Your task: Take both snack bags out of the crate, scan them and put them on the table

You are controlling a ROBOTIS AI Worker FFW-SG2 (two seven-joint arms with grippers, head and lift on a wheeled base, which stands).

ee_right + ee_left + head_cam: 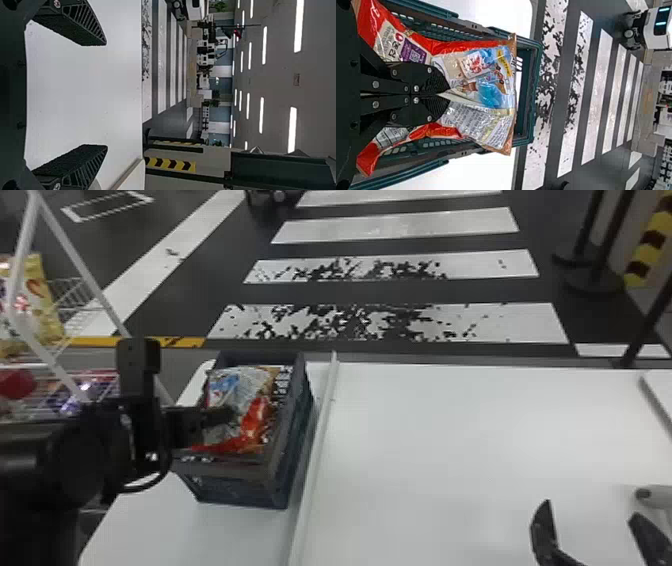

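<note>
From my head I look forward and down on the table (425,440); my left wrist looks closely over the crate (235,490), my right outward past the table's far edge; all share the striped floor (400,293).

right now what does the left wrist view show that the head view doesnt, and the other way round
Left wrist view: the purple label.
Head view: the right pincer, open over the table, and the white rack with a yellow bag.
Both: the crate, a snack bag, the left pincer, the table and the floor stripes.
</note>
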